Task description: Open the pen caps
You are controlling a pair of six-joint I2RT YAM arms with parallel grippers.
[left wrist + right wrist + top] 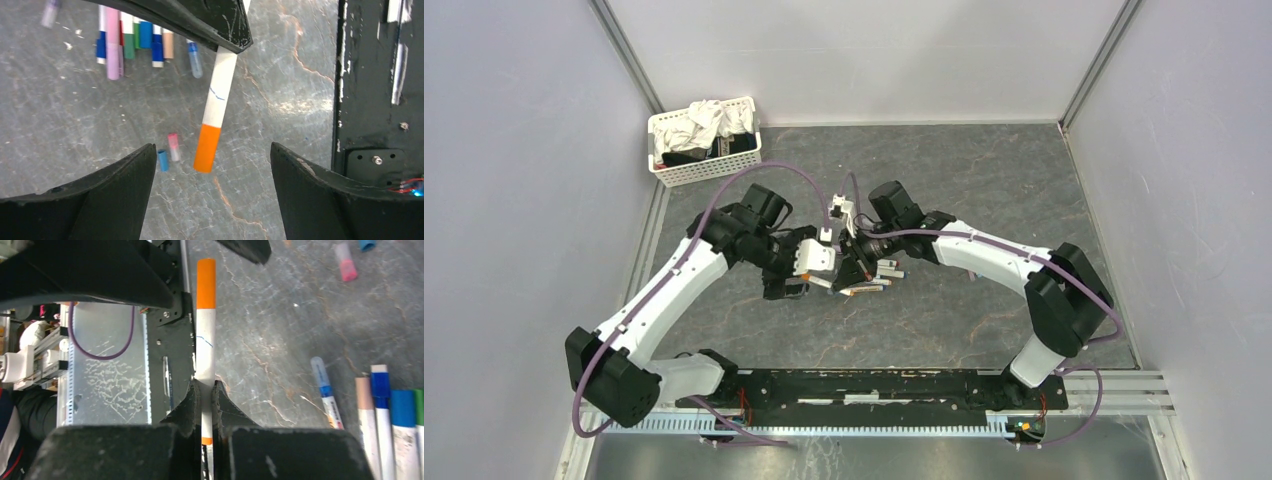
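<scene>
Right tool (205, 388) clamps the white pen (205, 350); left tool (212, 150) gapes wide around its orange cap (207, 148).

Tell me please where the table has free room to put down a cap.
Bare table lies along the far edge, between the basket and the right wall, and on the near side, between the pens and the base rail. The centre is crowded: pens, loose caps, left arm and right arm meet there.

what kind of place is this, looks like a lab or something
Most likely a robot test cell in a lab: plain grey walls box in a stone-patterned table, two arms are bolted to a rail at its near edge, and marker pens lie set out.
</scene>
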